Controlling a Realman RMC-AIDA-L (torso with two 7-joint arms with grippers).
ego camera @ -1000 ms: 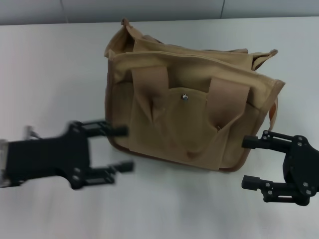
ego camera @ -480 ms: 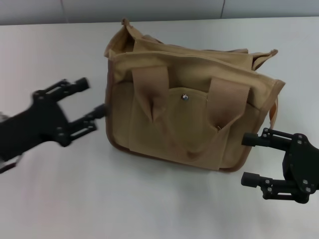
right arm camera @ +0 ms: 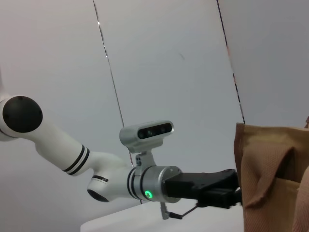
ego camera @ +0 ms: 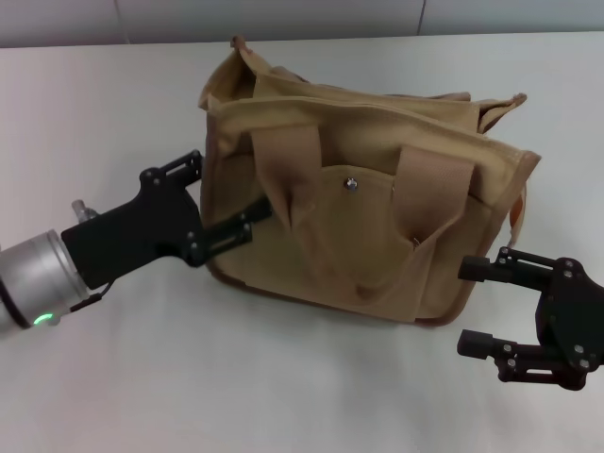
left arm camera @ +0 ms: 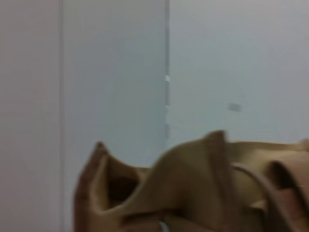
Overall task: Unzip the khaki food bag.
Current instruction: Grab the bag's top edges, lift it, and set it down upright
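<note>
Right now I see the khaki food bag (ego camera: 354, 203) sitting in the middle of the smooth white table (ego camera: 104, 104), a soft, boxy tan canvas tote with a brown-piped base, two wide webbing handles drooping over its near face, and a flat front pocket closed by a small round silver snap (ego camera: 350, 185). Its top edges are rumpled and fold outward at the far left corner. My left gripper (ego camera: 219, 198) is at the bag's left end, its black skeletal fingers spread wide: the far finger lies against the left side panel, the near one reaches across the front face toward the left handle, and nothing is pinched between them. From the left wrist I see mostly the pale wall, and below it the slack canvas top, with folds and a dark hollow. My right gripper (ego camera: 478, 307) hangs just off the bag's near right corner, low over the table, its two black fingers spread wide apart and holding nothing.
</note>
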